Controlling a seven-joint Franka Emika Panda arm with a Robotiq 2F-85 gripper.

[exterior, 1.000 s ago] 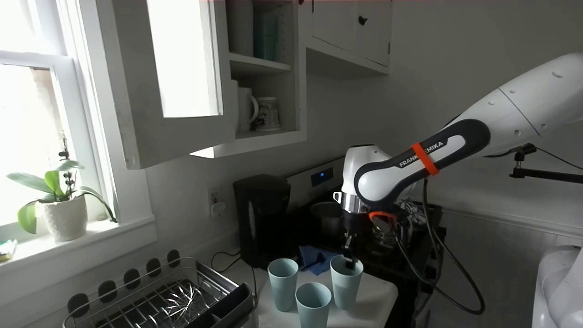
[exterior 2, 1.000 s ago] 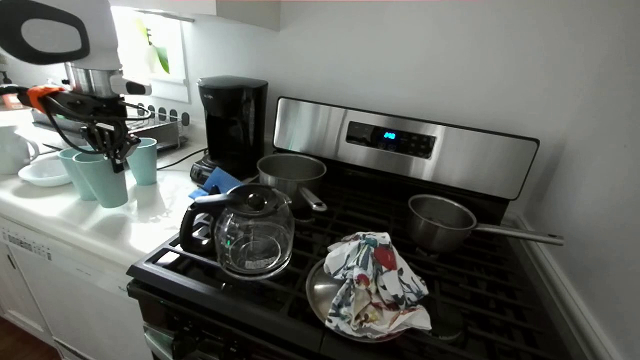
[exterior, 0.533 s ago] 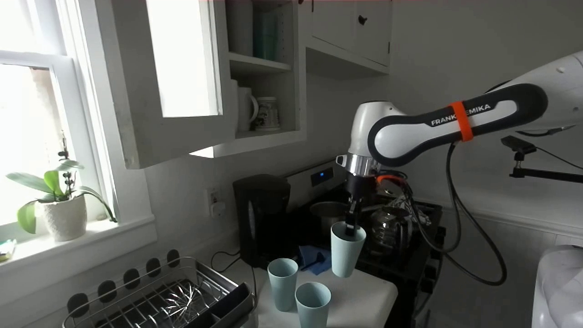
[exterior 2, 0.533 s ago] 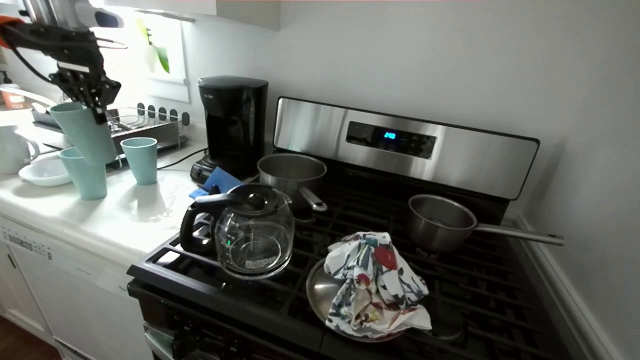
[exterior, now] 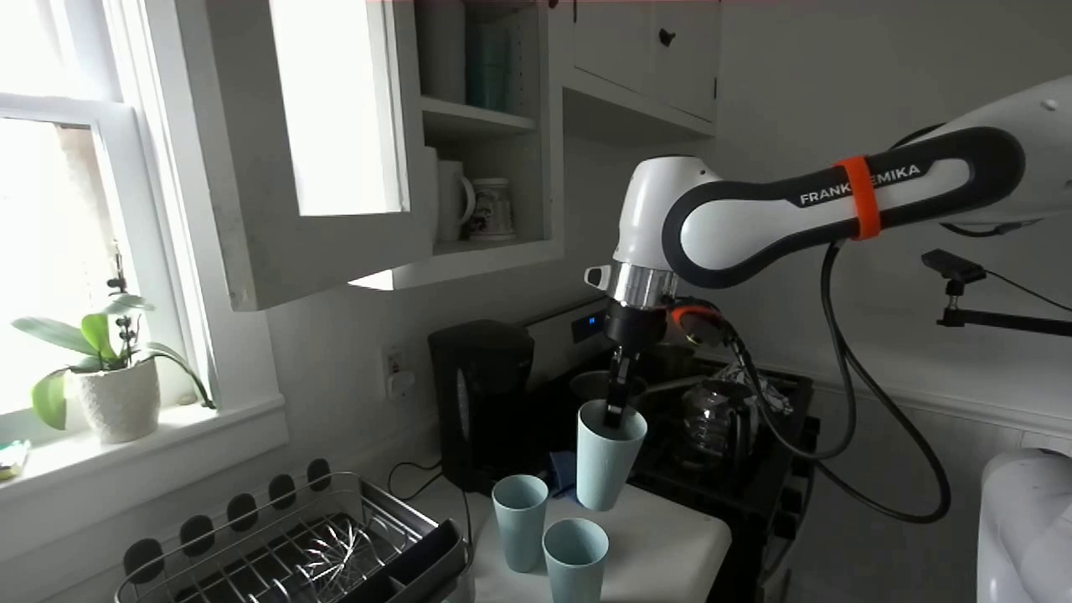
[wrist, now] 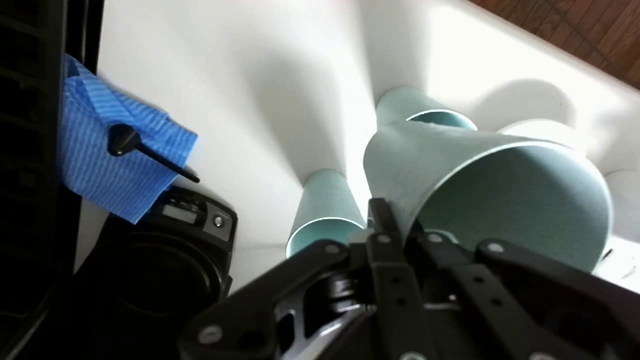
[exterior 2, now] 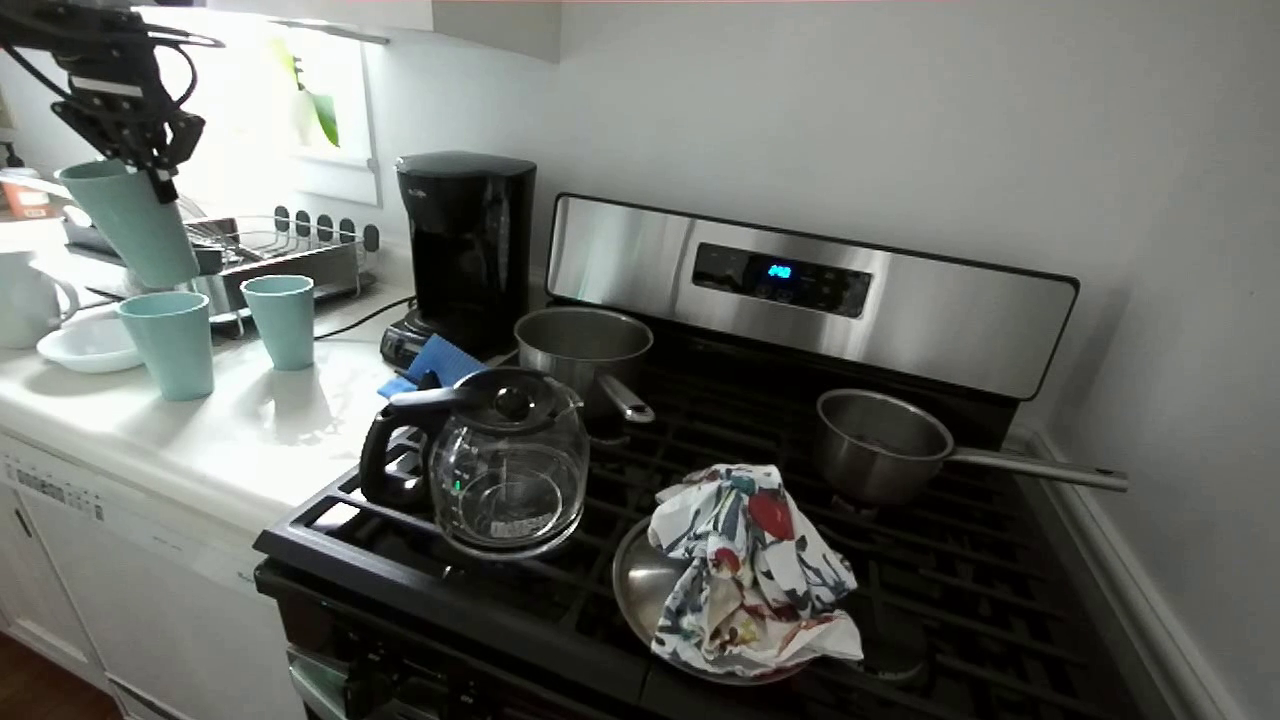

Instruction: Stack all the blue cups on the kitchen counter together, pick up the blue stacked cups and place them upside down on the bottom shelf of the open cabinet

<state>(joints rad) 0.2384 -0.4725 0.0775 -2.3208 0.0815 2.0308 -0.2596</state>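
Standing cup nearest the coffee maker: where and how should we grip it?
Probably its rim, from straight above, on the side facing the stove, jaws astride the wall. That cup stands upright, mouth up, sides narrowing toward the base; the other standing cup is off toward the front of the counter. The gripper should first release the held cup, pinched by its wall.

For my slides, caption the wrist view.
Gripper pinching a blue cup by its wall above the counter where two others stand.
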